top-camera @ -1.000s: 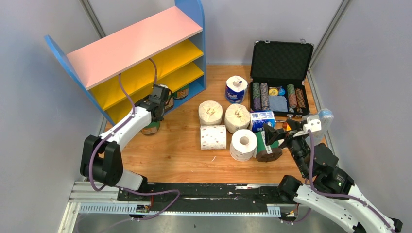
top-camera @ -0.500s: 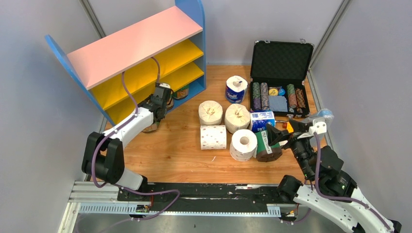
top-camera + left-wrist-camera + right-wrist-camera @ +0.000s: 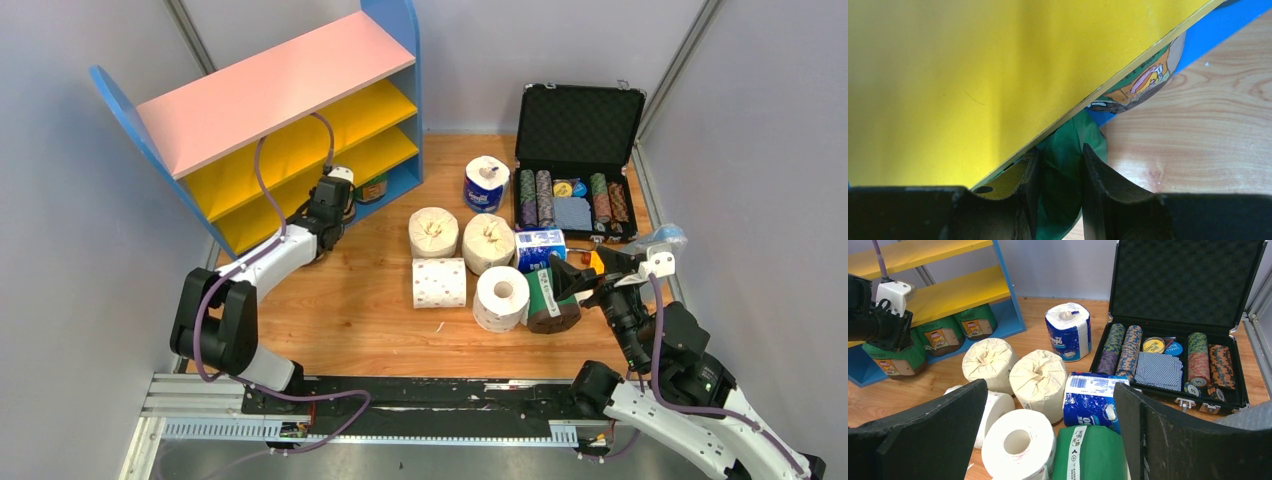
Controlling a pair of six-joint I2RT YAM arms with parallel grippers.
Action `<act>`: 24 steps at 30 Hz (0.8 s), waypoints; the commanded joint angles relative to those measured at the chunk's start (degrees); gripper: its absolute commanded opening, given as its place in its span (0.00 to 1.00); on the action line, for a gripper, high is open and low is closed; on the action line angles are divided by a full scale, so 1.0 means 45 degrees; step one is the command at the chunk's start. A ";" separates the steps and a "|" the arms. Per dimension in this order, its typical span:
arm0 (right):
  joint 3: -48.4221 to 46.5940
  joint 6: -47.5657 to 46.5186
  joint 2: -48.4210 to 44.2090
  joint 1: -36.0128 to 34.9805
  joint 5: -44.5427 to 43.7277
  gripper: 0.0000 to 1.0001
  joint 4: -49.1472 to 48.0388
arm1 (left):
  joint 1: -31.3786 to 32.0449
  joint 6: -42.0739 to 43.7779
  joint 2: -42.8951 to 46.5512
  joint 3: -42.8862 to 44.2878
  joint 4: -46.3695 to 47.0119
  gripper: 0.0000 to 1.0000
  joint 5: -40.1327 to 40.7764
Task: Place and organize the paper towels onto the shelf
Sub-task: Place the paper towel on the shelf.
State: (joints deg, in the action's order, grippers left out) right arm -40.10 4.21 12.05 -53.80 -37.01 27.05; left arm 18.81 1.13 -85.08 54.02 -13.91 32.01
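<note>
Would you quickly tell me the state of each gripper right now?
Left gripper: shut on a green-wrapped roll at the shelf.
Right gripper: open, holding nothing.

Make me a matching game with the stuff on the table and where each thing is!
Things:
1. poker chip stacks
2. bare white roll
3. green roll in the left fingers
4. right fingers

Places or states:
A. at the shelf's bottom tier
B. wide open
C. inside the black case
D. on the wooden table

Pairs: 1-C, 2-D, 3-A, 4-B
</note>
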 commanded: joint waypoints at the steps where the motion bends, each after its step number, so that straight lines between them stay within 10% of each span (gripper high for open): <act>1: 0.0102 0.0009 -0.0067 0.0031 0.0051 1.00 -0.0466 | -0.0252 0.0394 -0.0678 -0.0051 0.3750 0.15 -0.1615; 9: 0.0121 0.0007 -0.0003 0.0039 -0.0004 1.00 -0.0483 | 0.0074 0.0362 -0.0442 -0.0509 0.5196 0.17 -0.1464; 16: 0.0112 -0.0021 0.0076 0.0039 0.0103 1.00 -0.0468 | 0.0078 0.0638 -0.0006 -0.0714 0.4890 0.59 -0.0762; 24: 0.0102 0.0005 0.0027 0.0040 0.0253 1.00 -0.0476 | 0.0078 0.0088 0.1116 -0.0140 0.2683 0.76 -0.0509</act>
State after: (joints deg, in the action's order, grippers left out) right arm -40.10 4.21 12.05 -53.80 -36.82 27.03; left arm 20.16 2.87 -84.79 50.33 -2.50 28.08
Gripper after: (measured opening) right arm 0.998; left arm 0.728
